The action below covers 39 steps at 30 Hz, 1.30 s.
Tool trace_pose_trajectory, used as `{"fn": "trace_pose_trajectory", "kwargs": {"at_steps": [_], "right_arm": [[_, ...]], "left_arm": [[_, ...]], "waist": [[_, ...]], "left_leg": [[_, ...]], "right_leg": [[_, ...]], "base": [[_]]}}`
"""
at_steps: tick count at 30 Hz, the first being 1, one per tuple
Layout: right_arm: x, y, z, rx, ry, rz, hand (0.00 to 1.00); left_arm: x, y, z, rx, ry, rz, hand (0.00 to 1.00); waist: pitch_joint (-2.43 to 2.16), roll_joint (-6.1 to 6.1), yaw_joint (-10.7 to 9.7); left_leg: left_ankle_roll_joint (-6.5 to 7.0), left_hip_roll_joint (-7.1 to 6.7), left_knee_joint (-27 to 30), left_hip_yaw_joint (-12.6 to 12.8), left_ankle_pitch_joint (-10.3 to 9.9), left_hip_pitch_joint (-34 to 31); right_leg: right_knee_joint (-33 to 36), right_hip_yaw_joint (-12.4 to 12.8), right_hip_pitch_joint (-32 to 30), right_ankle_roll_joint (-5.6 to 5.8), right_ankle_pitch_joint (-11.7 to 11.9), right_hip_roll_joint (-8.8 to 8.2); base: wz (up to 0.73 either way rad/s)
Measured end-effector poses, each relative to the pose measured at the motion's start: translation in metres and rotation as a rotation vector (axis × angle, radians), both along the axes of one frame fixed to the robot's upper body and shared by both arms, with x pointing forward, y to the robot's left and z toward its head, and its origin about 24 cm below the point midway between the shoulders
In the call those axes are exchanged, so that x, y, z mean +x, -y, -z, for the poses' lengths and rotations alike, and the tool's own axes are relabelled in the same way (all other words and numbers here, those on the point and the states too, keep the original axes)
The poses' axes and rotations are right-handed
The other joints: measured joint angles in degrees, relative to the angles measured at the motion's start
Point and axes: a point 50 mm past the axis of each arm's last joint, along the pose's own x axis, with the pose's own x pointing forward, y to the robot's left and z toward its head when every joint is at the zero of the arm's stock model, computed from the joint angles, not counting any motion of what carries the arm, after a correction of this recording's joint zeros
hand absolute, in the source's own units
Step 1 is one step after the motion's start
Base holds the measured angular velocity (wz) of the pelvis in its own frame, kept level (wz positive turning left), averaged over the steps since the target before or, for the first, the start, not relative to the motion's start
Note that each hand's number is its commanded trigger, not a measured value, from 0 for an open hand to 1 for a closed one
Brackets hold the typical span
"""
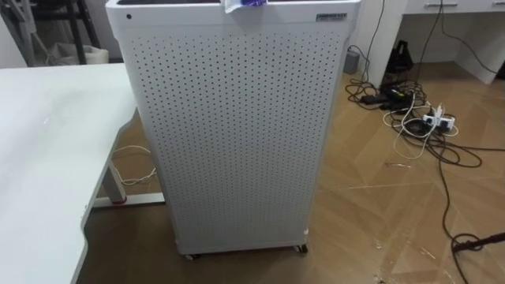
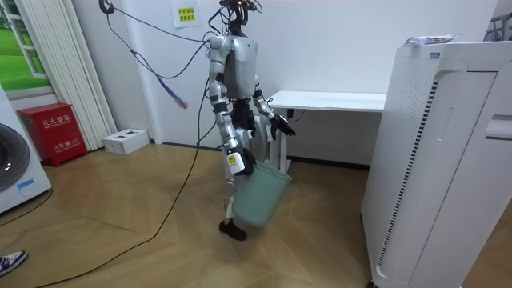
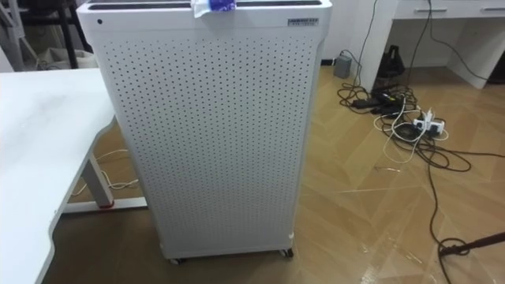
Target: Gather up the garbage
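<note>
A: Where is the garbage?

B: A crumpled wrapper [image 1: 245, 4], white with some purple, lies on top of the air purifier [image 1: 237, 134] at its front edge. That is at 12 o'clock from the robot's head.

A: And the hands?

B: In the room view the right hand [image 2: 238, 164] hangs low, fingers closed on the rim of a green waste bin [image 2: 262, 200] that tilts beside the robot's legs. The left hand [image 2: 280, 126] is held out at waist height, fingers loosely spread, holding nothing.

A: So the step is the approach?

B: I judge so. The robot stands by the end of the white table [image 1: 47, 142], which is at its 9 o'clock. The purifier is well apart from it, and neither hand is near the wrapper.

A: How should it go in?

B: Straight toward 12 o'clock, clear of the table corner and of the cables [image 1: 418, 130] and power strip [image 1: 439, 121] on the floor at 2 o'clock. It should stop close enough for the free left hand to reach over the top edge, since the wrapper sits high. A light pinch from above will likely do. The wrapper looks thin and could slide off the back if pushed. The bin's mouth should be turned up and ready below for the drop.
</note>
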Motion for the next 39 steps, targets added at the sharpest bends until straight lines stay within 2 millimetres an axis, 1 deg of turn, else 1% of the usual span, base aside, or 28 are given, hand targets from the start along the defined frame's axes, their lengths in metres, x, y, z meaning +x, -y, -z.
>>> {"fn": "trace_pose_trajectory", "kwargs": {"at_steps": [2,7,9,10,11,12,13,15,16,17,18,19,20,21,23,24,26,27,28,29,30,31,32,33,34,36,38,39], "right_arm": [[0.000,0.002,0.000,0.001,0.002,0.024,1.00],[-0.001,0.006,-0.001,-0.002,0.005,0.047,1.00],[0.001,0.007,-0.002,0.000,0.015,0.066,1.00],[0.003,0.007,-0.002,0.006,0.024,0.082,1.00],[0.003,0.006,-0.002,0.016,0.031,0.097,1.00],[0.002,0.006,-0.002,0.018,0.030,0.099,1.00],[0.001,0.007,-0.002,0.016,0.030,0.109,1.00],[-0.005,0.011,-0.002,0.007,0.023,0.153,1.00],[-0.011,0.014,-0.001,0.000,0.018,0.186,1.00],[-0.018,0.016,-0.001,-0.008,0.009,0.212,1.00],[-0.021,0.017,-0.001,-0.010,0.006,0.222,1.00],[-0.025,0.017,0.000,-0.010,-0.001,0.232,1.00],[-0.029,0.020,0.000,-0.020,-0.010,0.250,1.00],[-0.030,0.022,-0.001,-0.027,-0.009,0.262,1.00],[-0.028,0.029,-0.004,-0.040,0.002,0.275,1.00],[-0.028,0.029,-0.004,-0.039,0.003,0.272,1.00],[-0.026,0.027,-0.003,-0.021,0.004,0.257,1.00],[-0.026,0.026,-0.003,-0.015,0.002,0.248,1.00],[-0.026,0.023,-0.002,-0.004,0.000,0.228,1.00],[-0.025,0.021,-0.001,0.000,-0.004,0.204,1.00],[-0.023,0.020,-0.001,0.004,-0.001,0.192,1.00],[-0.023,0.017,0.000,0.012,-0.010,0.171,1.00],[-0.024,0.013,0.001,0.021,-0.016,0.162,1.00],[-0.023,0.011,0.002,0.024,-0.016,0.158,1.00],[-0.023,0.009,0.002,0.024,-0.015,0.149,1.00],[-0.019,0.008,0.002,0.021,-0.014,0.128,1.00],[-0.018,0.004,0.003,0.020,-0.018,0.116,1.00],[-0.018,0.004,0.003,0.020,-0.018,0.116,1.00]], "left_arm": [[-0.002,0.000,0.001,-0.001,-0.021,-0.003,0.00],[-0.009,-0.005,0.002,0.003,-0.055,-0.031,0.00],[-0.011,-0.006,0.003,0.001,-0.065,-0.023,0.00],[-0.016,-0.005,0.004,-0.003,-0.077,-0.026,0.00],[-0.017,-0.007,0.004,0.001,-0.082,-0.029,0.00],[-0.017,-0.007,0.003,0.004,-0.084,-0.029,0.00],[-0.017,-0.009,0.003,0.008,-0.084,-0.030,0.00],[-0.020,-0.009,0.004,0.010,-0.095,-0.033,0.00],[-0.026,-0.009,0.005,0.011,-0.113,-0.038,0.00],[-0.032,-0.010,0.005,0.014,-0.133,-0.044,0.00],[-0.034,-0.010,0.006,0.015,-0.144,-0.046,0.00],[-0.037,-0.012,0.006,0.022,-0.158,-0.051,0.00],[-0.037,-0.011,0.006,0.022,-0.165,-0.050,0.00],[-0.037,-0.010,0.006,0.019,-0.166,-0.050,0.00],[-0.039,-0.011,0.007,0.014,-0.170,-0.062,0.00],[-0.039,-0.012,0.006,0.016,-0.171,-0.072,0.00],[-0.041,-0.017,0.005,0.025,-0.173,-0.108,0.00],[-0.041,-0.018,0.005,0.027,-0.174,-0.116,0.00],[-0.042,-0.019,0.005,0.028,-0.176,-0.127,0.00],[-0.041,-0.019,0.005,0.029,-0.172,-0.129,0.00],[-0.039,-0.019,0.005,0.030,-0.169,-0.129,0.00],[-0.037,-0.019,0.005,0.032,-0.165,-0.132,0.00],[-0.035,-0.020,0.004,0.033,-0.159,-0.136,0.00],[-0.034,-0.020,0.004,0.034,-0.155,-0.135,0.00],[-0.031,-0.019,0.004,0.032,-0.149,-0.131,0.00],[-0.021,-0.017,0.003,0.032,-0.120,-0.114,0.00],[-0.011,-0.017,-0.001,0.046,-0.063,-0.112,0.00],[-0.009,-0.017,-0.002,0.050,-0.052,-0.113,0.00]], "waist": [[-0.11,0.55,0.34],[-0.09,1.35,0.49],[0.35,2.03,1.02],[0.38,3.06,1.38],[0.47,3.31,1.09],[0.47,3.26,0.79],[0.31,3.26,-0.17],[0.26,2.19,-1.04],[0.12,1.47,-1.54],[-0.37,1.71,-1.41],[-0.46,2.06,-1.35],[-0.77,2.47,-1.47],[-0.70,2.57,-1.50],[-0.72,3.19,-1.21],[-0.14,4.23,-0.85],[-0.10,4.16,-0.69],[0.07,3.47,0.50],[0.00,3.42,0.78],[0.02,3.38,1.27],[0.03,3.41,1.66],[0.08,3.44,1.69],[0.14,3.22,1.80],[0.25,2.67,1.77],[0.13,2.02,1.63],[0.04,1.34,1.34],[0.41,0.85,1.34],[0.68,0.24,1.39],[0.72,0.12,1.58]], "left_leg": [[0.38,-0.05,2.54,0.26,-1.93,-0.74],[1.49,-0.16,4.27,0.49,-4.03,-0.59],[2.57,-0.33,4.59,-1.92,-4.78,0.29],[3.28,-0.27,4.63,-4.38,-5.49,0.68],[3.07,-0.09,4.20,-6.35,-5.77,1.27],[3.05,-0.07,3.86,-7.49,-5.77,1.57],[2.84,0.07,3.58,-8.90,-5.90,2.20],[2.41,0.07,3.39,-9.83,-6.96,3.77],[1.68,0.39,4.22,-11.18,-8.49,4.74],[0.08,1.33,5.25,-12.11,-9.98,5.35],[-0.54,1.76,5.77,-12.02,-10.59,5.61],[-1.77,3.01,6.04,-11.43,-11.30,6.01],[-2.63,4.53,5.66,-10.42,-11.57,6.70],[-2.94,5.15,5.48,-9.94,-11.69,6.98],[-4.30,7.19,3.92,-7.79,-11.65,8.57],[-4.51,7.42,3.91,-7.74,-11.54,9.04],[-5.12,8.58,6.40,-6.27,-11.74,10.44],[-5.33,9.03,8.29,-5.98,-11.86,10.30],[-5.48,10.23,13.67,-5.69,-11.78,9.38],[-6.34,11.72,20.63,-5.88,-11.12,7.26],[-6.70,12.51,24.16,-6.16,-10.28,5.98],[-6.75,13.54,30.44,-6.69,-7.39,3.91],[-6.56,13.87,34.99,-7.26,-3.13,2.25],[-6.51,13.86,36.91,-7.73,-1.01,1.22],[-6.57,13.47,40.35,-8.51,-0.40,-1.74],[-5.80,12.94,41.59,-8.27,-2.63,-6.68],[-6.55,11.64,35.81,-7.37,-6.64,-11.59],[-6.67,11.23,32.78,-7.26,-6.97,-12.17]], "right_leg": [[3.85,-0.47,-1.67,0.35,-1.46,-0.75],[9.98,-3.06,-3.82,0.44,-1.47,-1.82],[17.13,-3.15,-8.44,0.26,-1.43,-2.37],[17.66,-1.87,-11.20,-0.64,-2.26,-0.59],[15.12,-1.93,-13.45,-1.23,-2.34,1.67],[12.66,-1.91,-14.20,-1.61,-1.88,2.64],[7.45,-1.66,-15.52,-2.14,0.12,3.56],[0.83,-0.31,-16.70,-1.64,4.67,3.09],[-1.21,-0.37,-16.34,-1.66,7.83,2.57],[-0.82,-1.39,-15.18,-2.60,10.03,3.17],[-0.33,-2.22,-14.73,-2.97,10.27,3.72],[1.21,-3.43,-14.33,-4.27,11.39,4.27],[3.53,-4.14,-14.29,-5.08,10.42,4.97],[4.32,-4.52,-14.25,-5.28,9.62,5.36],[7.40,-5.47,-14.60,-5.98,6.25,6.38],[8.42,-5.55,-14.77,-6.23,5.33,6.48],[11.83,-5.00,-14.56,-7.02,0.97,7.52],[12.19,-4.97,-14.20,-7.36,0.24,7.92],[12.02,-4.97,-13.04,-8.11,-0.67,8.88],[12.09,-4.40,-11.67,-8.88,-1.56,9.89],[12.17,-4.37,-10.97,-9.29,-1.93,10.49],[12.20,-4.38,-9.56,-9.95,-2.79,11.32],[11.81,-4.22,-7.99,-10.60,-3.37,11.63],[11.38,-4.14,-7.23,-10.81,-3.61,11.67],[10.39,-4.10,-6.40,-11.09,-3.96,11.71],[8.96,-4.25,-5.35,-11.30,-4.09,11.71],[6.68,-4.24,-3.47,-11.27,-4.09,11.41],[6.35,-4.19,-3.29,-11.21,-4.11,11.20]], "base": [[-0.05],[-0.20],[-0.48],[-0.56],[-0.41],[0.07],[0.41],[0.51],[0.50],[0.51],[0.52],[0.61],[0.57],[0.34],[0.09],[-0.04],[-0.23],[-0.35],[-0.40],[-0.39],[-0.29],[-0.17],[-0.11],[0.00],[0.11],[0.08],[0.02],[0.00]]}}
